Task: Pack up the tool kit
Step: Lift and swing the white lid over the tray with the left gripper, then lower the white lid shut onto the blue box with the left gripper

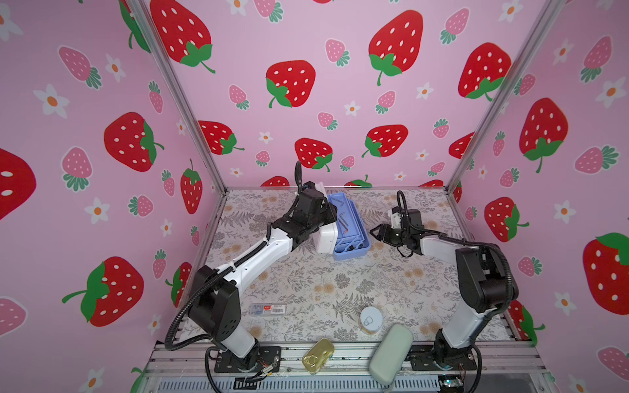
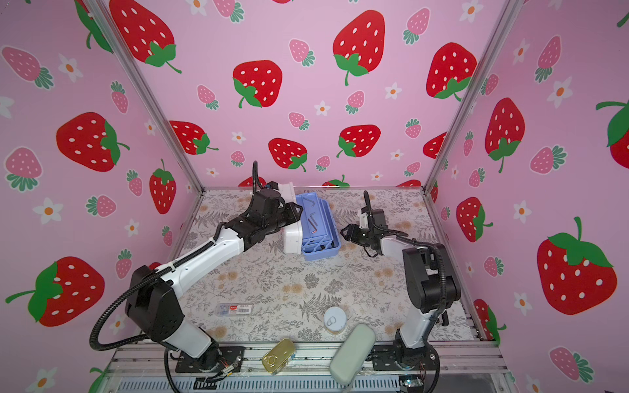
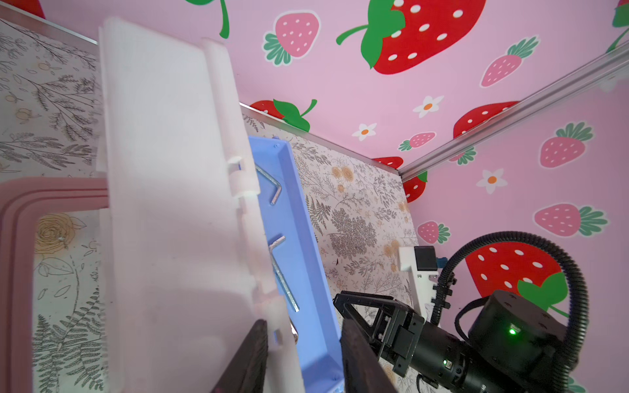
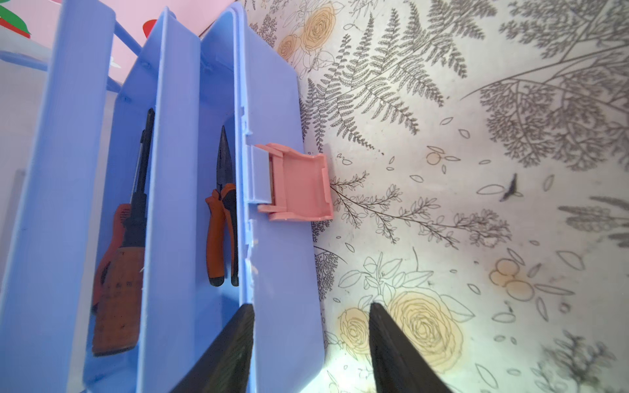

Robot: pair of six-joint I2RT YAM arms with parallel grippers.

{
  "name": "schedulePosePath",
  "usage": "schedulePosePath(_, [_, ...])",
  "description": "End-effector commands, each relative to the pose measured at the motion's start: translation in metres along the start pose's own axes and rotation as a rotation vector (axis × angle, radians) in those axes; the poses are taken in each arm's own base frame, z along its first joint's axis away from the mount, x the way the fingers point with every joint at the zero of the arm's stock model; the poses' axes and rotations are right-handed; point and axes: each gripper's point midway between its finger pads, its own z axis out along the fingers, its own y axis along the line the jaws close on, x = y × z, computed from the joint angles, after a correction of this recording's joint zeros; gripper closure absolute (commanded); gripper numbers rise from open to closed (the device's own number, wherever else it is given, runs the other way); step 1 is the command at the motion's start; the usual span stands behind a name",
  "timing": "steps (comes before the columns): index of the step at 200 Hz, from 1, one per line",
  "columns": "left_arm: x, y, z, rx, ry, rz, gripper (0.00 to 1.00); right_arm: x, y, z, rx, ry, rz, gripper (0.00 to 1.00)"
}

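The tool kit point(image 1: 354, 238) point(image 2: 321, 234) lies open at the middle back of the table, its blue tiered trays fanned out. Hex keys point(image 3: 282, 272) lie in the top tray, and pliers point(image 4: 221, 217) and a screwdriver point(image 4: 126, 255) lie lower down. The white lid point(image 1: 326, 240) point(image 3: 170, 204) stands up on the kit's left side, with the pink handle point(image 3: 20, 211) behind it. My left gripper point(image 1: 332, 216) point(image 3: 308, 357) straddles the lid's edge with one finger against it, jaws open. My right gripper point(image 1: 374, 233) point(image 4: 311, 340) is open just right of the base, near the pink latch point(image 4: 299, 183).
A flat clear case with a red label point(image 1: 268, 309) lies front left. A round tin point(image 1: 371, 320), a gold oblong tin point(image 1: 318, 355) and a grey-green rounded case point(image 1: 391, 354) sit along the front edge. Pink strawberry walls close in the back and both sides.
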Motion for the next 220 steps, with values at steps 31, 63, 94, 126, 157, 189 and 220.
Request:
schedulePosePath(31, [0.037,-0.027,0.025,0.025,0.16,0.074,0.57,-0.003,-0.007,-0.014,-0.007,-0.029,0.018,0.41])
schedulePosePath(63, [0.036,-0.058,0.022,0.092,0.163,0.114,0.56,0.005,-0.018,-0.015,0.003,-0.021,0.032,0.4])
schedulePosePath(94, [0.024,-0.087,0.009,0.171,0.143,0.152,0.54,0.009,-0.023,-0.015,0.002,-0.017,0.048,0.4])
schedulePosePath(126, [0.012,-0.096,-0.004,0.187,0.111,0.199,0.53,0.013,-0.025,-0.015,-0.008,-0.011,0.062,0.4])
schedulePosePath(157, [-0.001,-0.073,-0.014,0.106,0.066,0.229,0.53,0.019,-0.026,-0.013,-0.021,0.002,0.074,0.46])
schedulePosePath(189, [-0.014,-0.014,-0.017,-0.01,0.047,0.122,0.53,0.024,-0.025,-0.005,-0.031,0.028,0.096,0.48])
schedulePosePath(220, [-0.016,0.053,-0.01,-0.057,0.063,-0.077,0.53,0.025,-0.01,0.014,-0.029,0.057,0.082,0.48])
